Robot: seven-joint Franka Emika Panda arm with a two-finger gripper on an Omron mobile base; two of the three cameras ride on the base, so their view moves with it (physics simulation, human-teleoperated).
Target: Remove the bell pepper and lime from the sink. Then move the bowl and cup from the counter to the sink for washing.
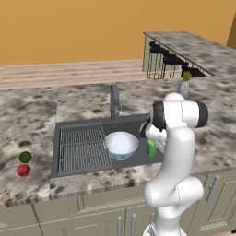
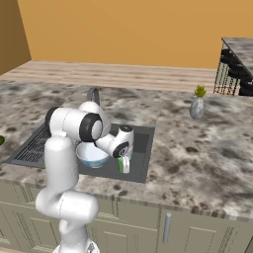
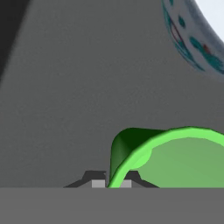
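Cup [image 3: 175,157] first: bright green, it sits low in the sink [image 1: 64,126], near the basin's right end and front edge, just beside the bowl [image 1: 121,144], which rests on the basin floor next to the ribbed rack [image 1: 83,147]. The gripper [image 3: 112,183] is clenched on the cup's rim, one fingertip to each side of the thin wall, seen in the hand view. The cup appears upright, mouth upward, its long axis roughly vertical, though the base views show too little of it to rule out a slight tilt.

By my judgement the step in hand is setting the cup down for washing. To do it well, lower until the base meets the basin floor, keep it clear of the bowl's side, then part the fingers and lift straight up so the rim is not dragged over.

Lime [image 1: 25,156] and bell pepper [image 1: 23,170] already lie on the counter [image 1: 27,120], left of the sink, near its front edge.
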